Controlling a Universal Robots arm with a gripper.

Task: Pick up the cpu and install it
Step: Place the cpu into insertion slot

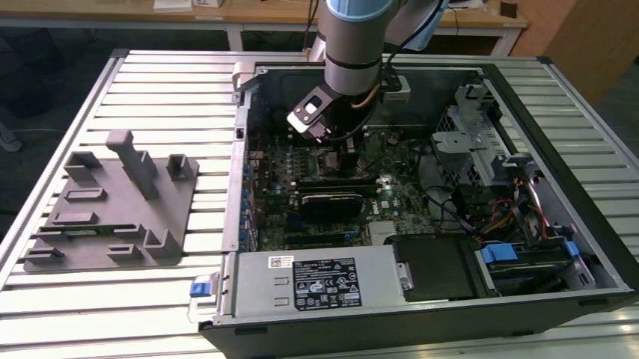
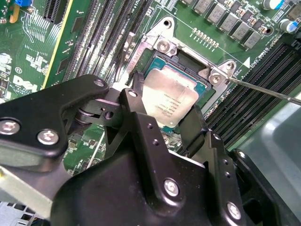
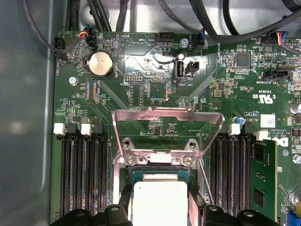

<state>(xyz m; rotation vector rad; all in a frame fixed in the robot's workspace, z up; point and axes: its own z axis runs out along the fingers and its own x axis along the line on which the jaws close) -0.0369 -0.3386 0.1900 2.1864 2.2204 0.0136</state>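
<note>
At the exterior view's left, the grey fixture (image 1: 110, 202) sat on the slatted table (image 1: 170, 90), well apart from the work and no part of the danger. Next came the open computer case (image 1: 239, 149) with the motherboard (image 1: 345, 206) lying flat inside it. The arm (image 1: 355, 45) reached down into its far middle part. There the gripper (image 2: 164, 107) hung over the socket (image 2: 162, 44). Its fingers (image 2: 136, 101) pressed against two opposite edges of the cpu (image 2: 170, 96), pinching it as far as both wrist views showed. The cpu lay within the socket's frame, low over its bed or already on it; I could not tell which. The load plate (image 3: 167, 126) stood raised and clear of it.

The main hazard, in my judgement, was a skewed seat. If the chip sat a little turned or tilted, any downward push would load one corner and could bend the contacts beneath. A second hazard was the release, since a finger that stuck to an edge could drag or tip the chip out of its seat. The thin retention lever (image 2: 268, 90) ran just beside one finger and could be snagged. Further to the exterior view's right, the bundled cables (image 1: 469, 213) lay near the arm and might catch on it
</note>
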